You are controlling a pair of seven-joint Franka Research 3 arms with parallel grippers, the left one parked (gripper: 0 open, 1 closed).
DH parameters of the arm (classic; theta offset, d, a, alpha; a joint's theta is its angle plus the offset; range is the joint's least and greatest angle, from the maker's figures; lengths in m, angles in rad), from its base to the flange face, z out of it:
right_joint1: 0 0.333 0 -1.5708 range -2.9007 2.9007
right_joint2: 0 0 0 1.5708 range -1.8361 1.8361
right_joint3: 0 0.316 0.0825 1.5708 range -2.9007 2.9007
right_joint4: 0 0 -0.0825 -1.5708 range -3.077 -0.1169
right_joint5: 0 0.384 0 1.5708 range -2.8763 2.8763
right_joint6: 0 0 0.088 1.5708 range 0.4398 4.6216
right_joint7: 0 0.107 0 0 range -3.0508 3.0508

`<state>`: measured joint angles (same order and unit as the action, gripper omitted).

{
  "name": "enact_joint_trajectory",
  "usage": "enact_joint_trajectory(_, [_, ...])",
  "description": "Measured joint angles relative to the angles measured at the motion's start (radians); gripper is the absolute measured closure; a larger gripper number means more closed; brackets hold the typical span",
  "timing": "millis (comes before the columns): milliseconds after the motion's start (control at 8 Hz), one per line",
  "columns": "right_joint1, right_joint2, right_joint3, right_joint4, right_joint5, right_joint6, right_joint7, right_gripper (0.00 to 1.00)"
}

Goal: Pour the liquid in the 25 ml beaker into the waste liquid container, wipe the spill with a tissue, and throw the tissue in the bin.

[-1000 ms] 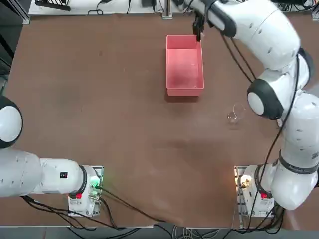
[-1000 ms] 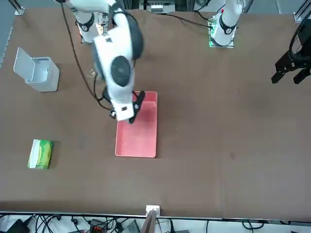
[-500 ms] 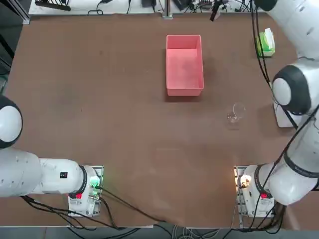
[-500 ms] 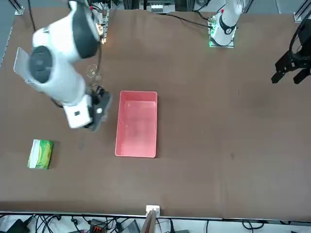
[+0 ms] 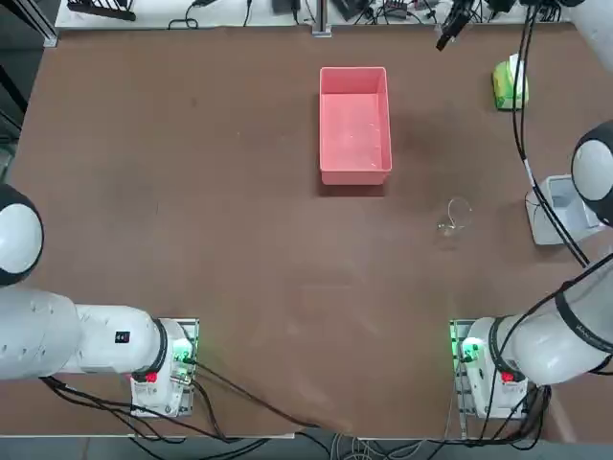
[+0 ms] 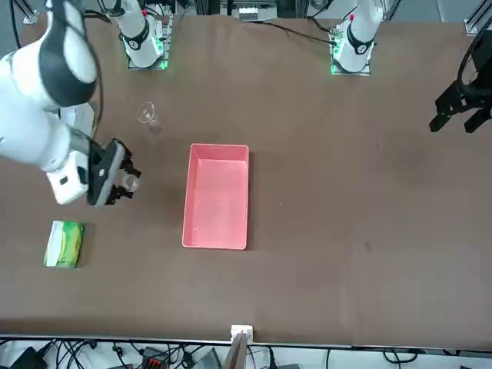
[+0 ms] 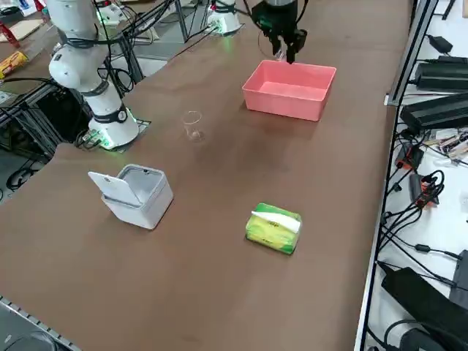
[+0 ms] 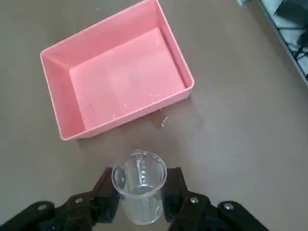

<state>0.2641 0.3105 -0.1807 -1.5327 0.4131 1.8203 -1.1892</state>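
Observation:
My right gripper is shut on the 25 ml beaker, a tiny clear glass held between both black fingers. In the front view the gripper hangs above the table between the waste liquid container and the green tissue pack. That pink tray lies a little apart from the gripper, with wet specks inside. A small glint marks the table beside its near wall. The bin stands with its lid up. No loose tissue is in view.
A larger clear beaker stands on the table between the tray and the bin. The tissue pack lies near the far right edge. Cables and boxes crowd the floor beyond that edge.
The right arm has swung from over the pink tray toward the robot's right, carrying the small beaker. It now hangs between the tray and the tissue pack.

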Motion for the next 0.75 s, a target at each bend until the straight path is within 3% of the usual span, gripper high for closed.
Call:
enact_joint_trajectory(375, [-0.095, 0.007, 0.0, -0.144, 0.27, 0.112, -0.351, 0.52])
enact_joint_trajectory(750, [-0.188, 0.071, 0.001, -0.188, 0.464, 0.101, -0.647, 0.52])
